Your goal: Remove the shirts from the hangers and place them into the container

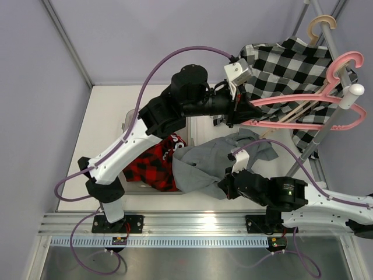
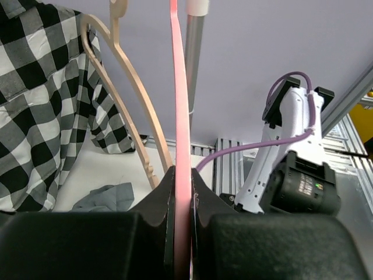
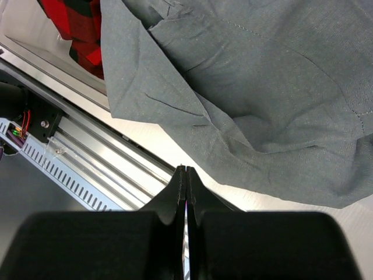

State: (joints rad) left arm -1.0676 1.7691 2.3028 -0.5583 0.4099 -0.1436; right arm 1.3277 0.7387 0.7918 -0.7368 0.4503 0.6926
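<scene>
Left gripper (image 2: 182,181) pinches the pink hanger (image 2: 179,87) beside the checked shirt (image 1: 291,64) on the rack (image 1: 332,121); tugging could snag the tan hanger (image 2: 138,87). Right gripper (image 3: 185,175), closed and empty, sits by the grey shirt (image 3: 262,87), which seems to overhang the container (image 1: 129,119).

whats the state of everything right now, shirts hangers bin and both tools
pink hanger, bare, clamped
checked shirt, hanging at the rack
grey shirt, off hanger, crumpled, partly on the table
red plaid shirt, lying in the container
container, holds the red plaid shirt
left tool, shut on pink hanger
right tool, shut, empty, beside grey shirt
</scene>
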